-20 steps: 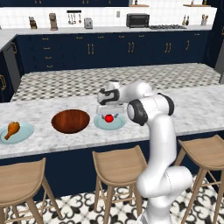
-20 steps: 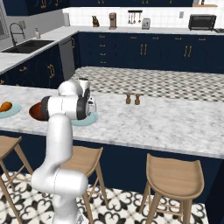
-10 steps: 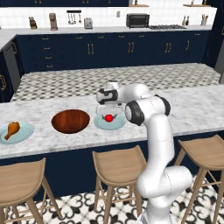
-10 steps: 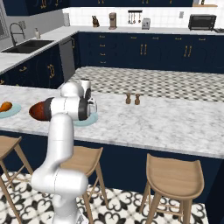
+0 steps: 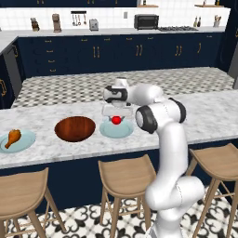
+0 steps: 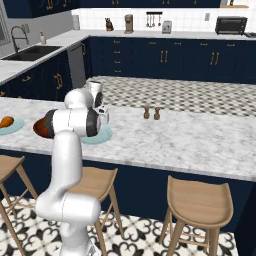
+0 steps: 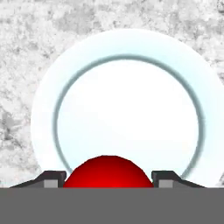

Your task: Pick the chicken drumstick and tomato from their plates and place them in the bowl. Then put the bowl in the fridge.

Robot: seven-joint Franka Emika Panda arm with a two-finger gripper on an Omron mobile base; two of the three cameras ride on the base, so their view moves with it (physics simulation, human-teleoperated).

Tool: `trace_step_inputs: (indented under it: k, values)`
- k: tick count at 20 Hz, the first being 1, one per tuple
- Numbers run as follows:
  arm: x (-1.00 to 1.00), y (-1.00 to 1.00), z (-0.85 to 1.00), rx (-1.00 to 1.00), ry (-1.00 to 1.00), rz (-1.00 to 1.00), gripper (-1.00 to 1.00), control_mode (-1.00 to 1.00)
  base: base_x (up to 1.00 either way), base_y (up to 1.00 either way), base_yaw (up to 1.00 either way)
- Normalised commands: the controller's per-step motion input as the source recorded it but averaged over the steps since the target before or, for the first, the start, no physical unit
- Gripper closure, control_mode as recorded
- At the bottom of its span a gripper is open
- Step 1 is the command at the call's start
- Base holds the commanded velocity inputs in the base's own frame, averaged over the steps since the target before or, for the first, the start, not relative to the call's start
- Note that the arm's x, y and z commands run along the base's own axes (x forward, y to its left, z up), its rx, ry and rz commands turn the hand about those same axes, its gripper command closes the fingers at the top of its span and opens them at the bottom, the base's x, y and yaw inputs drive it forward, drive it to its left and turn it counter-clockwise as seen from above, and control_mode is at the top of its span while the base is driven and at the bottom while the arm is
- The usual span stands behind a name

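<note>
The gripper holds the tomato (image 5: 116,120) above its plate (image 5: 116,131), near the front edge of the worktop (image 5: 209,111) and about midway along it. In the hand view the tomato (image 7: 108,171) lies between the two fingertips (image 7: 53,178), each tip right at its side with little or no gap showing. The tomato is lifted just clear of the plate (image 7: 48,109), which is pale blue with a darker ring inside the rim.

Just beside this plate, toward the left end of the worktop, stands the bowl (image 5: 75,128), dark brown and with nothing in it. Further left, close to the left end, the drumstick (image 5: 12,137) lies on the second plate (image 5: 25,142), its bone end pointing toward the front edge.

From the right base view, two small shakers (image 6: 151,113) stand together further back on the worktop, well apart from the plates.
</note>
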Motion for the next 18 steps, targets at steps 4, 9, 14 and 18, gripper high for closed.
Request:
trace_step_inputs:
  k: [4, 9, 14, 18]
  values:
    - [-1.0, 0.37, 0.82, 0.08, -0.28, 0.0, 1.0, -1.0, 0.0, 0.0, 0.0]
    - [-0.94, 0.92, 0.69, 0.01, -0.24, -0.02, 1.0, -1.0, 0.0, 0.0, 0.0]
    - [-0.37, 1.0, 0.21, -0.05, -0.07, -0.06, 1.0, -1.0, 0.0, 0.0, 0.0]
    - [0.28, 0.95, 0.0, -0.19, 0.06, -0.08, 1.0, -1.0, 0.0, 0.0, 0.0]
